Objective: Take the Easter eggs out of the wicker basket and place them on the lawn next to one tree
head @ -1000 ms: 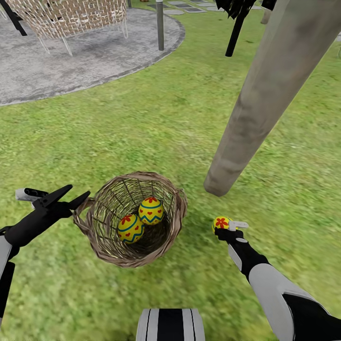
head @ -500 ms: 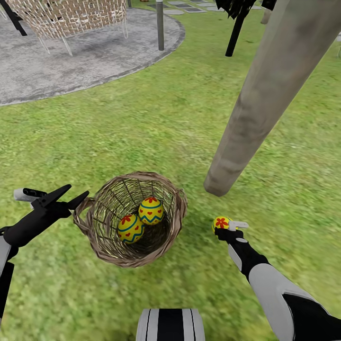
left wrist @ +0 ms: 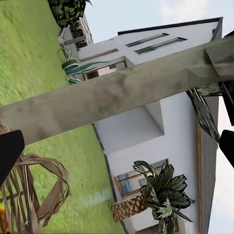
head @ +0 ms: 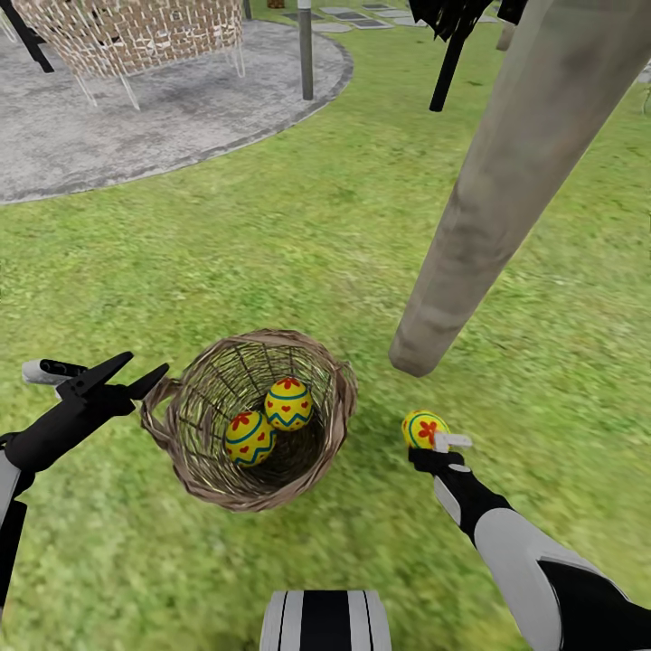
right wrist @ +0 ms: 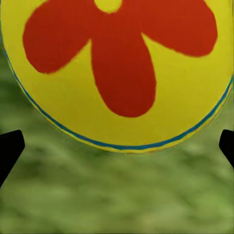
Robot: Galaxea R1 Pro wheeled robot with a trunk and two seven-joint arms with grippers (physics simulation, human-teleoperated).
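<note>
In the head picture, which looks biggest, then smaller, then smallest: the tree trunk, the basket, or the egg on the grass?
1. Tree trunk: biggest, though it leans close to the camera, which swells it.
2. Basket: in the middle.
3. Egg on the grass: smallest. It looks about the same as the two eggs inside the basket.

Matte black two-fingered left gripper (head: 136, 375) with pale grey side tab on black forearm; black right gripper (head: 432, 445) with white tab, grey-white sleeve; black-and-white striped trunk top (head: 325, 620).

egg (head: 423, 428) released from right fingers (head: 449, 441)
</note>
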